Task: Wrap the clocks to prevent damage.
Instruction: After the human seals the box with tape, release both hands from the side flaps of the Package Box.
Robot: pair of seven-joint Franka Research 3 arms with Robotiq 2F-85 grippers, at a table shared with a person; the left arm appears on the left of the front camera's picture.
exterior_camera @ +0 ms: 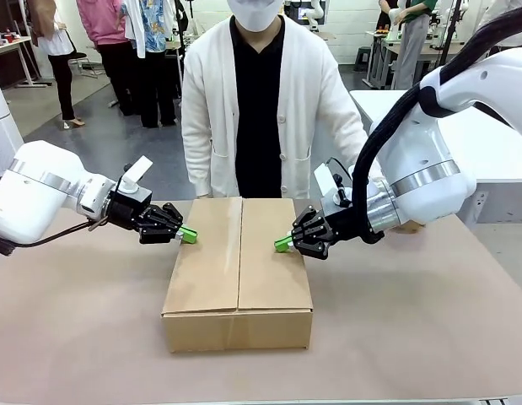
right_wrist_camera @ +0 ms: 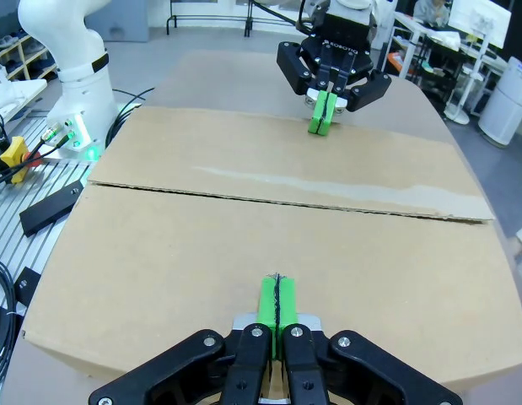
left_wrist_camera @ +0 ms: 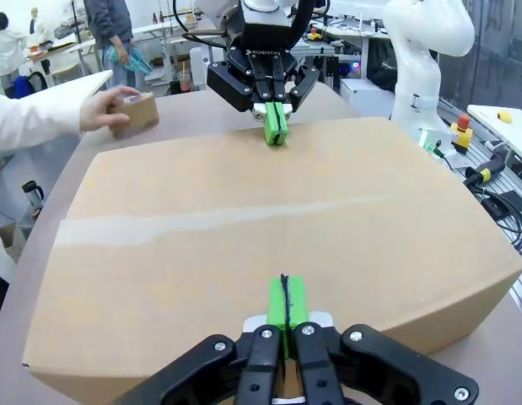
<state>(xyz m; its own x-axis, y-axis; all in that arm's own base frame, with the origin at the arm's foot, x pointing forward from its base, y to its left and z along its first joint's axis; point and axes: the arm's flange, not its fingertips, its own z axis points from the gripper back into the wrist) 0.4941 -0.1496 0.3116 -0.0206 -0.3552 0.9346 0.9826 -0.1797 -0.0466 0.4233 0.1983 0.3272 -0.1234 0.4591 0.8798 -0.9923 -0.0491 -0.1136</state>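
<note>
Item: one brown cardboard box (exterior_camera: 237, 270), lid flaps folded shut, seam running from 12 to 6 o'clock in the front view, set at the middle of a tan worktop (exterior_camera: 75, 337). A pale glossy streak (right_wrist_camera: 328, 186) lay on one flap, alongside the seam. Left hand (exterior_camera: 188, 234): entered from 9 o'clock, fingers fully together with the green pads (left_wrist_camera: 286, 302) pressed flat on each other, nothing between them, and the tips at the 9 o'clock edge of the lid. Right hand (exterior_camera: 282, 244): entered from 3 o'clock, likewise clamped to nothing, tips over the flap on the 3 o'clock side. The two hands pointed at each other across the lid, well apart. Whether either tip pressed the cardboard or stood just clear of it could not be told. Person (exterior_camera: 261, 110): white cardigan over a black top, standing at 12 o'clock just behind the box. In the left wrist view, the person's hand (left_wrist_camera: 99, 110) held a brown roll of tape (left_wrist_camera: 134, 116) above the worktop, beside the box and apart from it. Clocks: their place could not be told from these views, the box being closed.
</note>
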